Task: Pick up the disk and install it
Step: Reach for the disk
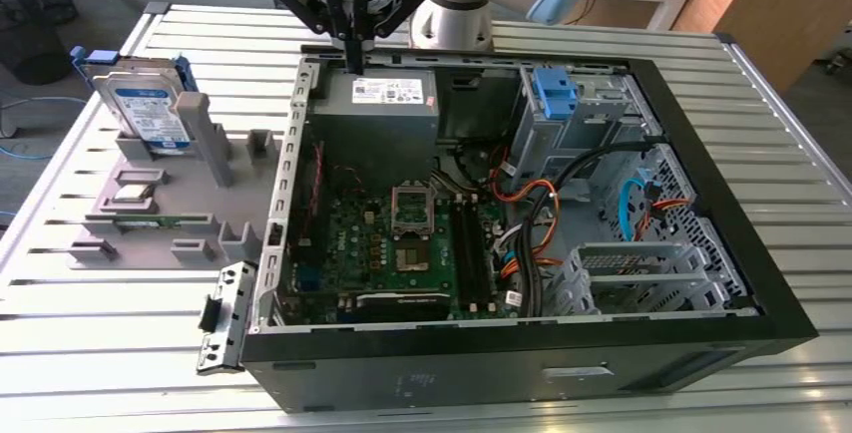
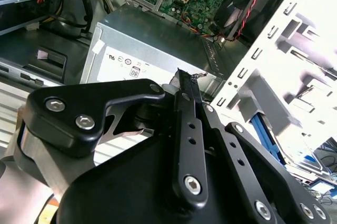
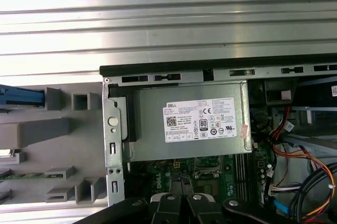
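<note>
Now hand (image 1: 355, 62) over grey box (image 1: 379, 114), disk (image 1: 142, 109) apart.

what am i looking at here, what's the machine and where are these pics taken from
It is a robot arm with a gripper, its fingers shut and holding nothing. The exterior view looks from off the arm; both wrist views come from cameras riding on it. On the slatted metal table lies an open computer case; the gripper hangs above its grey power supply. The disk stands in a grey holder at the exterior view's left, untouched.
</note>
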